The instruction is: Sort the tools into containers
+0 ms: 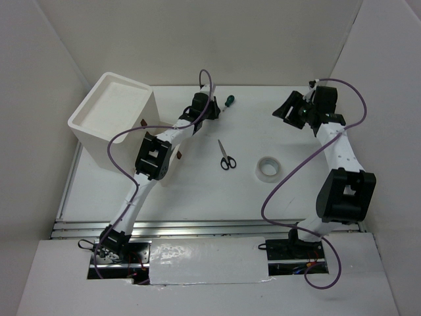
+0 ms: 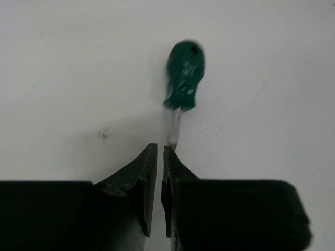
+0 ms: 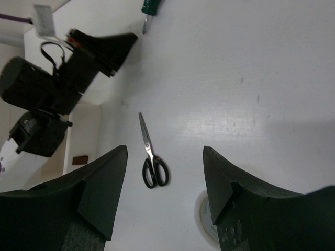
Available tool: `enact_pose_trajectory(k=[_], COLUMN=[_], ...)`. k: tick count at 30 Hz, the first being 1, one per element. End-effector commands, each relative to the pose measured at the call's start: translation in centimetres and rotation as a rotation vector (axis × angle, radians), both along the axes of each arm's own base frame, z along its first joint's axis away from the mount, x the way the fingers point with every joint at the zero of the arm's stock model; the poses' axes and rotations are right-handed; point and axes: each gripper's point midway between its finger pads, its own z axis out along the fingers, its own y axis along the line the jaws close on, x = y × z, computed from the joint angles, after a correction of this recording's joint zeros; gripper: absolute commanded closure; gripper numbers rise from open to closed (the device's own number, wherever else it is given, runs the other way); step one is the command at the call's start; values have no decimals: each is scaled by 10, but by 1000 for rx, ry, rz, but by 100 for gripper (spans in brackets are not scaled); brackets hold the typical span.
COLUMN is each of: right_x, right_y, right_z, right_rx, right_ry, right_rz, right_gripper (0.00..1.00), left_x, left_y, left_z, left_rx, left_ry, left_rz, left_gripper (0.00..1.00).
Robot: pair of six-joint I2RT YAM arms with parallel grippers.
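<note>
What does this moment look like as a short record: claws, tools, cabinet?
left claw: shut, shaft tip of the screwdriver at its jaws; hold unclear
right claw: open, nothing in it
screwdriver: green handle, tip pointing toward left claw
scissors: lying mid-table, not held
tape roll: right of scissors, apart
cabinet: white, far left

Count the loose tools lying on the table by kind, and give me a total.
Green-handled screwdriver: 1
Black-handled scissors: 1
White tape roll: 1
Total: 3 tools in view
</note>
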Motion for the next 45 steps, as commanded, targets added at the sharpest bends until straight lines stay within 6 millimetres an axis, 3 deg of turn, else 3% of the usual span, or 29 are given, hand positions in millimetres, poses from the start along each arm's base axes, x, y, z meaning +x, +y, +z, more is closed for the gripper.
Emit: enact_pose_trajectory(k=[1,2,3,4,5,6,7,8,9,10,11,12,13,14,16,17,19,20,25,29,32,35,39,42,45], right_x=[38,52,65,81,97,116,132,143,160,174,182,194,206,212,229,233,244,246,260,274,279,274,272,274,273], right_y=[13,21,16,17,26,15,30,45,40,46,62,61,70,75,94,98,114,119,135,140,149,163,164,158,151], right_z=[36,24,21,42,26,42,21,19,37,11,8,22,-4,-5,-15,-19,-28,-32,-42,-54,-50,-35,-40,-48,-64], right_rx=[-34,-47,-84,-93,-112,-142,-171,-205,-267,-303,-351,-386,-419,-455,-476,-486,-467,-462,-375,-369,-378,-462,-702,-790,-865], right_ry=[-113,-83,-75,-116,-88,-129,-105,-119,-170,-140,-162,-212,-194,-213,-243,-253,-284,-290,-354,-374,-408,-503,-564,-573,-603], right_rz=[21,16,-45,-69,-77,-145,-142,-153,-216,-220,-205,-247,-227,-206,-180,-166,-121,-114,-109,-114,-61,57,176,245,330], right_gripper=[33,33,32,30,29,28,27,27,26,26,26,26,26,25,25,26,29,30,30,33,34,27,21,21,13], left_x=[-5,-8,-10,-15,-19,-23,-24,-27,-35,-38,-46,-50,-56,-65,-76,-85,-95,-105,-134,-148,-158,-168,-180,-186,-190], left_y=[0,-5,-5,-5,-8,-5,0,3,6,10,14,16,16,18,19,23,29,34,62,80,91,100,107,110,116], left_z=[34,49,63,88,101,130,144,156,182,195,214,222,234,256,277,301,313,330,341,330,329,329,326,325,326], left_rx=[-40,-43,-32,-11,-3,-2,-5,-10,-28,-34,-41,-42,-50,-56,-64,-76,-81,-90,-113,-132,-134,-135,-143,-153,-165], left_ry=[-81,-127,-155,-196,-212,-248,-259,-261,-288,-297,-303,-308,-316,-333,-351,-376,-367,-377,-300,-207,-175,-152,-121,-106,-93], left_rz=[-32,-47,-43,-45,-51,-45,-36,-35,-61,-66,-71,-82,-110,-124,-145,-149,-166,-169,-184,-188,-192,-203,-221,-230,-228], left_gripper=[77,76,71,57,49,36,33,31,30,30,30,29,30,30,29,29,29,29,30,30,30,30,30,30,30])
